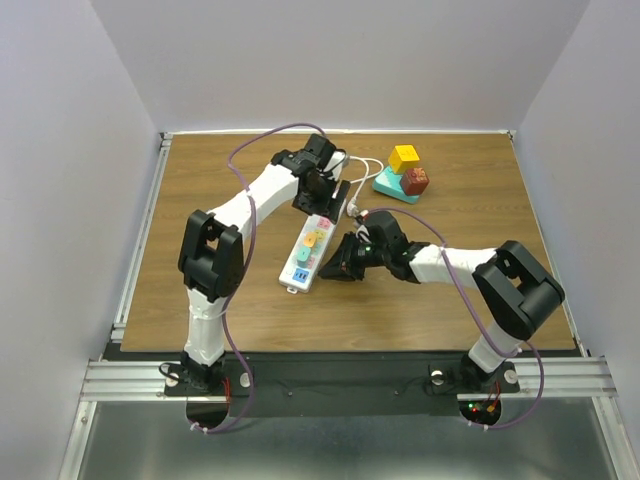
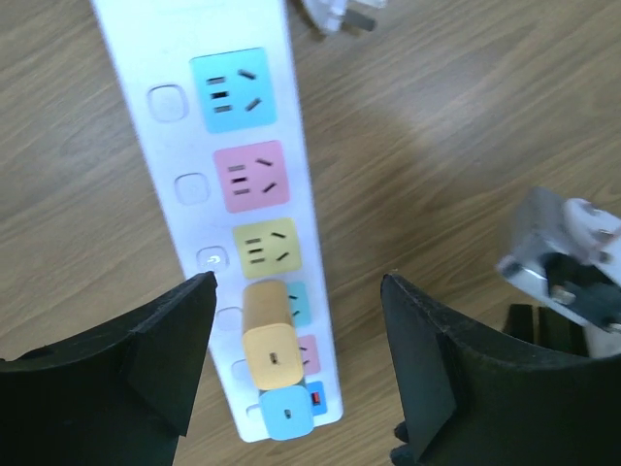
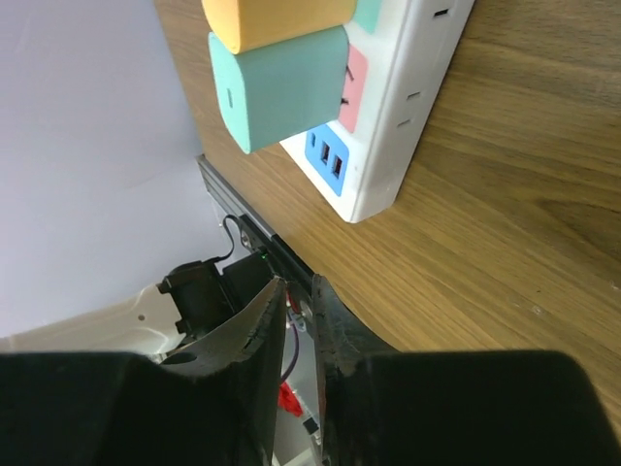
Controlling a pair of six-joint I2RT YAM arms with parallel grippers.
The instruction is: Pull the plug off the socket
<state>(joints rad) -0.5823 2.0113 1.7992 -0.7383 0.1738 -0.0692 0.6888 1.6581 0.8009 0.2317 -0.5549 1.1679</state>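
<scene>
My left gripper [image 2: 296, 296] hangs spread wide and empty over the socket [image 1: 308, 252] at mid-table [image 1: 200, 290], with the yellow plug [image 2: 269, 340] seated. The right gripper [image 3: 298, 293] is barely parted and holds nothing. The strip's far end is cropped.

Robotics lab test cell: plain white panels [image 1: 340, 60] are boxing in a wooden table [image 1: 480, 200], and an aluminium rail [image 1: 340, 372] is carrying the left arm [image 1: 240, 210] and right arm [image 1: 450, 262].

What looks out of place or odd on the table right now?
Nothing is spilled or broken. The power strip lies slanted on the table, and a white plug lies loose past its far end, prongs bare. The yellow adapter and teal adapter sit squarely in it.
</scene>
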